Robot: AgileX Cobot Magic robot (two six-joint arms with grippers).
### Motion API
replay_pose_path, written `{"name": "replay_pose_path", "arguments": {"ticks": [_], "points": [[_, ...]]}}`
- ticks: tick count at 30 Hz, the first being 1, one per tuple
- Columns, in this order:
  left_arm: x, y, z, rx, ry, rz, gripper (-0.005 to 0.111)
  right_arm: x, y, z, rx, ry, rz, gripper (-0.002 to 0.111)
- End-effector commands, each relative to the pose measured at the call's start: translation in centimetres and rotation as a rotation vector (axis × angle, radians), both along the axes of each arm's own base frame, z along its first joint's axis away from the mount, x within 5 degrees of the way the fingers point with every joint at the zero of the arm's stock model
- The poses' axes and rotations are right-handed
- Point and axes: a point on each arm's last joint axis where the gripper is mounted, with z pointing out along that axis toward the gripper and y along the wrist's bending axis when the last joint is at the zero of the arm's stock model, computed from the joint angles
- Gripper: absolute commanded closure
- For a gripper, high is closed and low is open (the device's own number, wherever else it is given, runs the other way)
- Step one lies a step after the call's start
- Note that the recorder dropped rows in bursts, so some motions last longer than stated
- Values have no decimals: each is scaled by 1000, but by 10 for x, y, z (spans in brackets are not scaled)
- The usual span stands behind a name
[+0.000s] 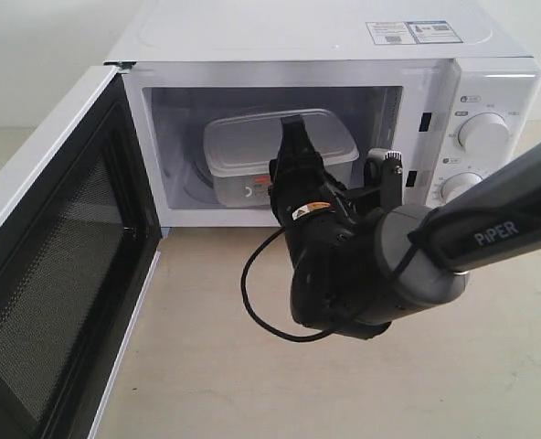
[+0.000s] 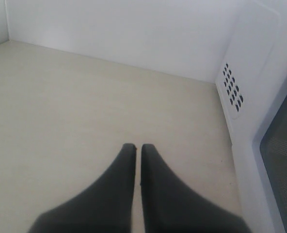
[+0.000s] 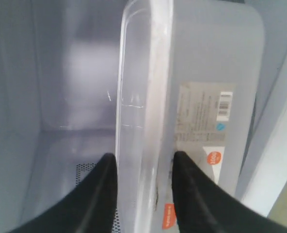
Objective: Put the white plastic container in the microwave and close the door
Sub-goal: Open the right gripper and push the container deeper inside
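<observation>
One white plastic container (image 1: 243, 146) sits inside one microwave (image 1: 252, 37).

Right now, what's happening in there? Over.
Left end effector shut, empty. Right end effector part open around rim of translucent-white rectangular plastic container inside white boxy microwave. Black-faced door wide open; right arm in doorway.

Bright, flat light floods the exterior view: the microwave (image 1: 325, 37) top is washed out almost to pure white, and the desk (image 1: 252, 384) is pale, with barely a shadow toward its near edge. The cavity (image 1: 175, 137) reads cooler, dimmer and bluish. The door (image 1: 60, 274) shows a black inner face with a faint sheen. The right wrist view is dim, blue-tinted and soft. There the white plastic container (image 3: 211, 63) is blurred, its label (image 3: 204, 116) print unreadable. The left wrist view is bright, with the left gripper (image 2: 137, 155) a dark, out-of-focus shape.
</observation>
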Motion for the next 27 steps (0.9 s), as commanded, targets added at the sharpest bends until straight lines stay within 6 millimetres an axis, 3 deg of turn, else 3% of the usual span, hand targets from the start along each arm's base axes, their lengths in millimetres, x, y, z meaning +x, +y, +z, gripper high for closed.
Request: {"name": "replay_pose_path", "arguments": {"ticks": [1,6,9,11,15,18,27], "points": [[0,0,-1,-16,-1,1,102,-10,-2,-6,-29,-8,21,74],[0,0,-1,-16,-1,1,102,-28,-7,-8,-72,-12,77,74],[0,0,-1,-16,-1,1,102,-40,-6,-4,-215,-76,227,75],[0,0,-1,-16,-1,1,102,-49,-6,0,-411,-156,354,80],[0,0,-1,-16,-1,1,102,-61,-10,4,-871,-296,523,109],[0,0,-1,-16,-1,1,102,-61,-16,-1,-1162,-312,549,108],[0,0,-1,-16,-1,1,102,-32,-1,-29,-1212,-383,430,108]]}}
